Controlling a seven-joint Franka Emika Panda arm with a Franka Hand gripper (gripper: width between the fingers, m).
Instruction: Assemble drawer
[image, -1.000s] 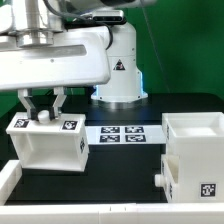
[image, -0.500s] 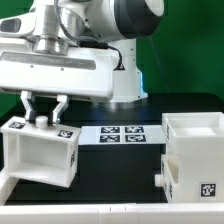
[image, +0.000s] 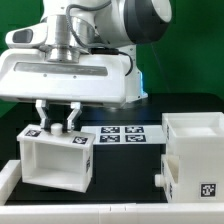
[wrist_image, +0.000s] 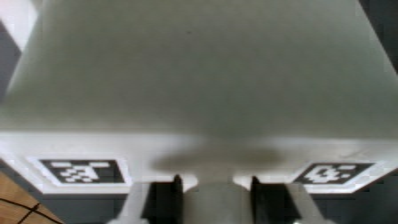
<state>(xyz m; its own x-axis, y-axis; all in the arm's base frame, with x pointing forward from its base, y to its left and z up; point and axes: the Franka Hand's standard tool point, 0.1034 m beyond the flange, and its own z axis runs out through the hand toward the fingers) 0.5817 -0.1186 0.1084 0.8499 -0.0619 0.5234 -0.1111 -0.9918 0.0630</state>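
Observation:
My gripper (image: 58, 122) is shut on the small knob on top of the large white drawer casing (image: 55, 165), which sits on the exterior view's left with its open side facing the camera. Square tags mark the casing's top corners. The casing (wrist_image: 196, 80) fills the wrist view, and my gripper (wrist_image: 217, 203) clamps its knob between two dark fingers (wrist_image: 164, 203), with a tag (wrist_image: 77, 170) on either side. On the exterior view's right stands a white drawer tray (image: 195, 150) with a small knob (image: 160, 176) and a tag (image: 207, 188).
The marker board (image: 120, 135) lies flat on the black table between the casing and the tray. The arm's white base (image: 136, 85) stands behind it. A white rail (image: 100, 205) runs along the table's front edge.
The casing, held in my gripper, tipped, then shifted toward the exterior view's right and lower in the frame. The grip stayed the same and the tray on the right did not move.

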